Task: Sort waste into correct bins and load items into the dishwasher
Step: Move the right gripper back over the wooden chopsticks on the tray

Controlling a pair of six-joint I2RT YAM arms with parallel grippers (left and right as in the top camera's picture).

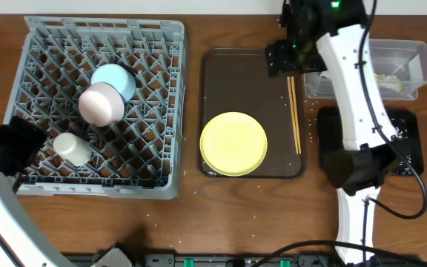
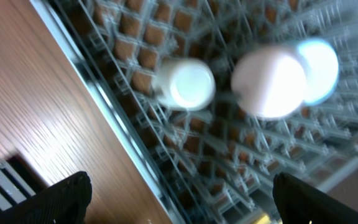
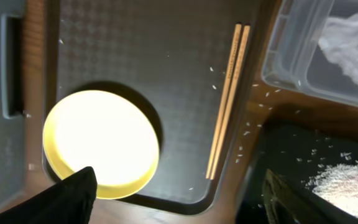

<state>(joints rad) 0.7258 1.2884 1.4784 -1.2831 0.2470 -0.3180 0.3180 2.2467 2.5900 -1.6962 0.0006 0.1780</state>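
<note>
Left end effector [image 2: 180, 186] hangs released over the rack [image 1: 161, 44], which holds cup [image 2: 188, 84], pink bowl [image 2: 269, 81] and blue bowl [image 2: 322, 62]; right end effector [image 3: 179, 186], released, hangs over the brown tray [image 3: 135, 50] bearing plate [image 3: 101, 143] and chopsticks [image 3: 229, 93].

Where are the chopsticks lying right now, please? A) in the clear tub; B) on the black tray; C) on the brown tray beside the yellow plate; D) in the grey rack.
C: the chopsticks lie along the right side of the brown tray, apart from the yellow plate that sits on the same tray.
</note>
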